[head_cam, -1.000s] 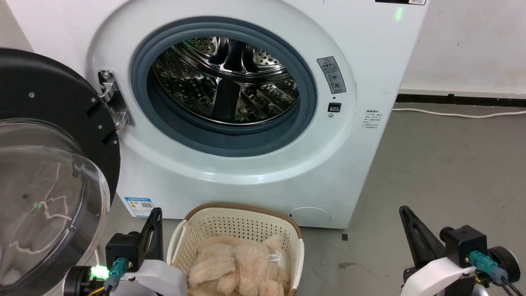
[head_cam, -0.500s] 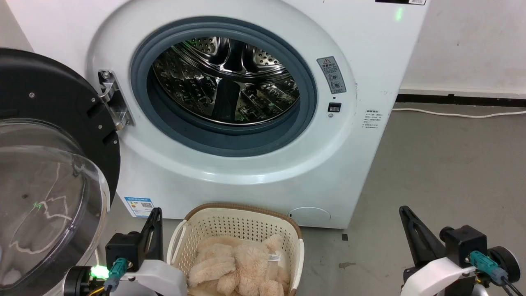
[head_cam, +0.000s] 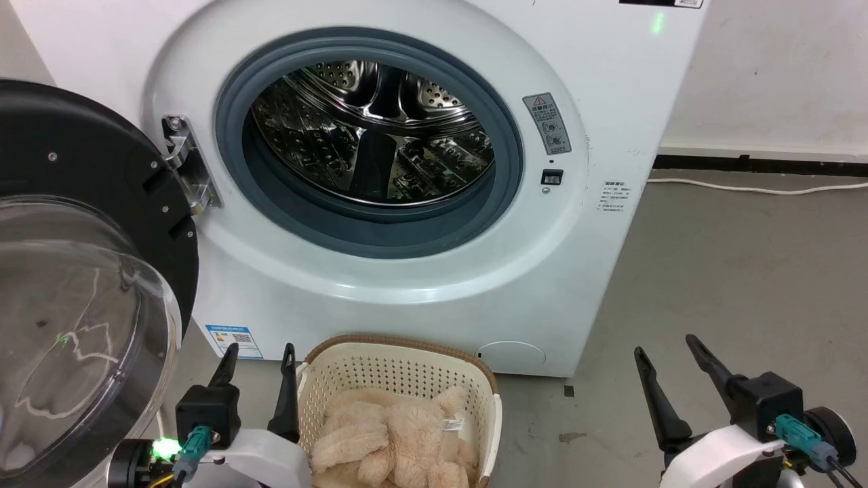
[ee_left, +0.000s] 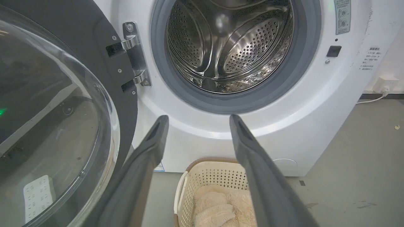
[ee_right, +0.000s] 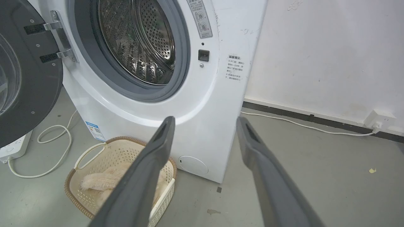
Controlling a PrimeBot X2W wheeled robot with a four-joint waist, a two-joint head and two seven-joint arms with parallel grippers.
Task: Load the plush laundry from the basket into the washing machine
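Head view puts the left gripper (head_cam: 260,352) at the lower left, its fingers spread apart and holding nothing, just left of the basket (head_cam: 380,369). The right gripper (head_cam: 664,347) at the lower right is likewise parted and empty, over grey floor (head_cam: 732,271) well apart from the basket. The plush laundry (head_cam: 393,434) lies inside the basket, which stands just in front of the washing machine (head_cam: 420,291). Above it the steel drum (head_cam: 373,135) is exposed, and the door (head_cam: 81,156) is swung open at the left edge. Right wrist view adds a looped white cable (ee_right: 68,151) and a power strip (ee_right: 12,148) on the floor left of the basket, plus a wall socket (ee_right: 380,118) at the far right.
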